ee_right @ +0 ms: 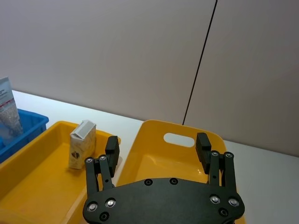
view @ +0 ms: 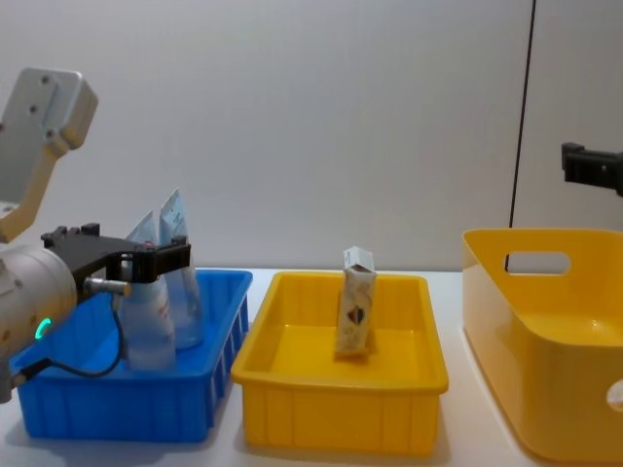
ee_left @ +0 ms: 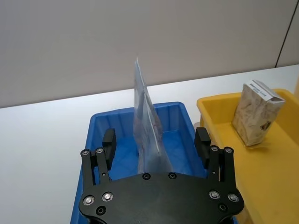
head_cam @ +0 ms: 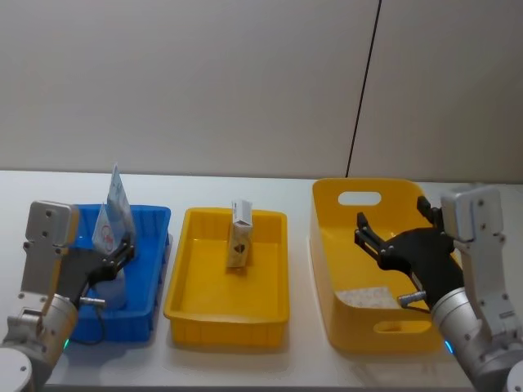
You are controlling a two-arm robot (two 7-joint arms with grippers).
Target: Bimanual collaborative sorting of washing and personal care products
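**Left gripper open around a tube in the blue crate; right gripper open over the tall bin**

Three containers stood in a row on the white table (head_cam: 245,184): a blue crate (head_cam: 152,215) on the left, a shallow yellow tray (head_cam: 221,315) in the middle and a tall yellow bin (head_cam: 384,331) with handle slots on the right.

Two squeeze tubes (head_cam: 115,196) stood upright in the blue crate, close together, one slightly nearer than the other. The left gripper (ee_left: 155,140) hung low over the crate's near part. Its fingers (ee_left: 110,141) were spread apart, one on either side of the nearer tube, with a gap on each side. In the chest view its fingertips sat level with the upper part of the tubes.

One cream carton (head_cam: 239,235) stood upright in the far half of the yellow tray, folded top up, well apart from both grippers.

The right gripper (head_cam: 394,222) was poised above the tall yellow bin, its fingers (ee_right: 202,142) wide apart and holding nothing. A pale speckled patch (head_cam: 364,296) lay on the bin's floor, but I could not tell what it was.
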